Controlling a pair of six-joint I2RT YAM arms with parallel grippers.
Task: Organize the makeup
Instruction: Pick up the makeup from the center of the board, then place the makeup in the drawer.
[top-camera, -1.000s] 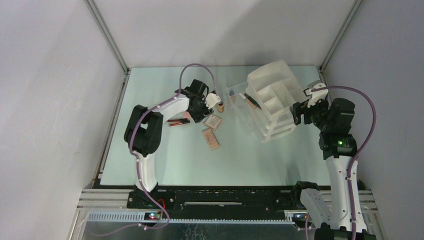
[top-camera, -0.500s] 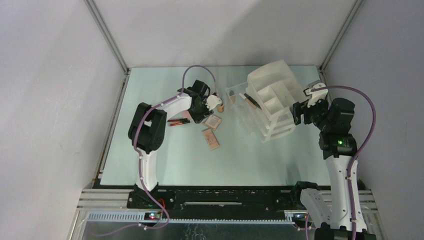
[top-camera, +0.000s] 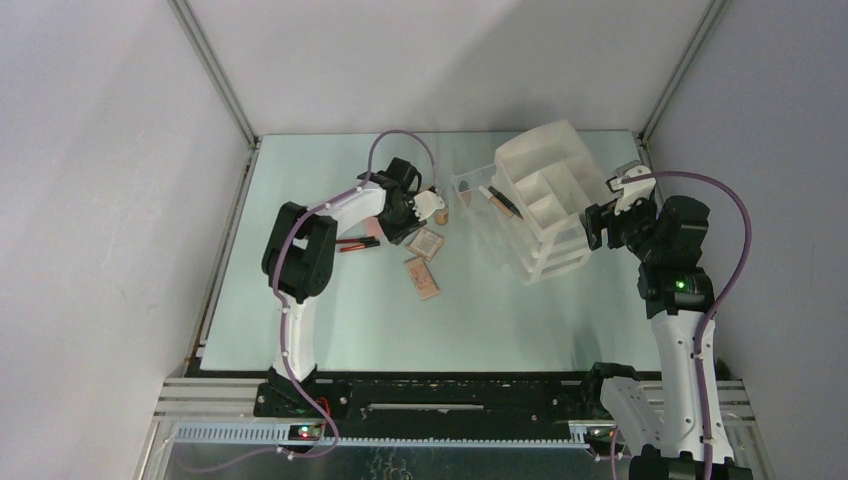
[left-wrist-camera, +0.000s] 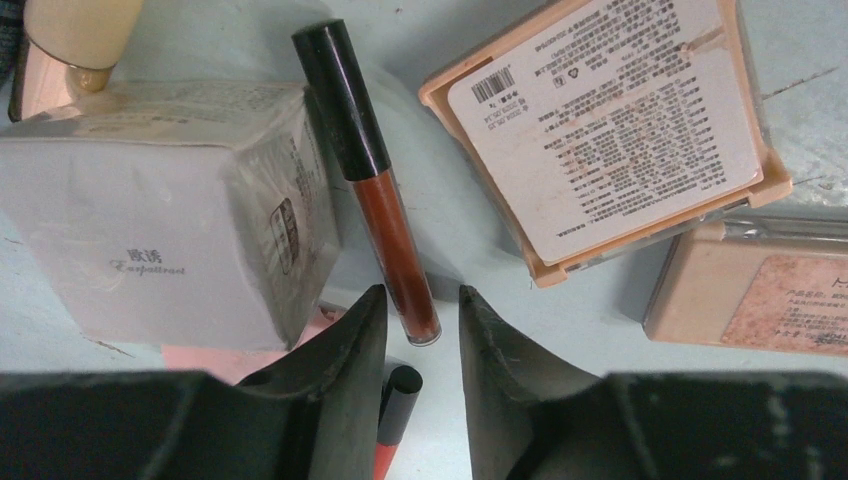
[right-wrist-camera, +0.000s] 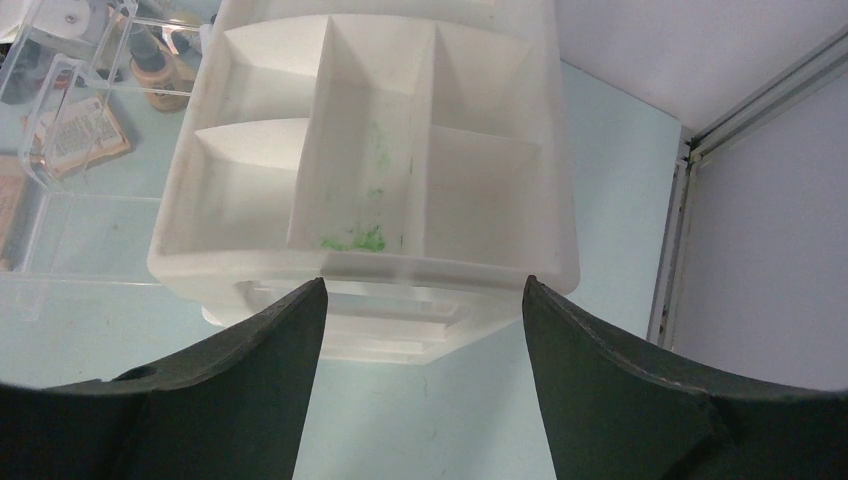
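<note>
The makeup lies in a cluster on the table. In the left wrist view a dark red lip gloss tube (left-wrist-camera: 375, 190) with a black cap lies beside a small white box (left-wrist-camera: 160, 230), and its clear end reaches between the tips of my left gripper (left-wrist-camera: 420, 292). The jaws stand narrowly apart and do not touch the tube. A red pencil with a black cap (left-wrist-camera: 397, 405) lies under the left finger. A peach palette (left-wrist-camera: 610, 130) and a beige palette (left-wrist-camera: 760, 295) lie to the right. My right gripper (right-wrist-camera: 423, 290) hangs open in front of the white organizer (right-wrist-camera: 370, 170).
A clear tray (top-camera: 475, 200) left of the white organizer (top-camera: 540, 200) holds a black pen and a beige tube. Two palettes (top-camera: 424, 260) and thin pencils (top-camera: 355, 243) lie near my left gripper (top-camera: 400, 215). Grey walls enclose the table.
My left gripper has narrowed its jaws around the end of the lip gloss tube, and the left arm has shifted slightly. The right arm has not moved.
</note>
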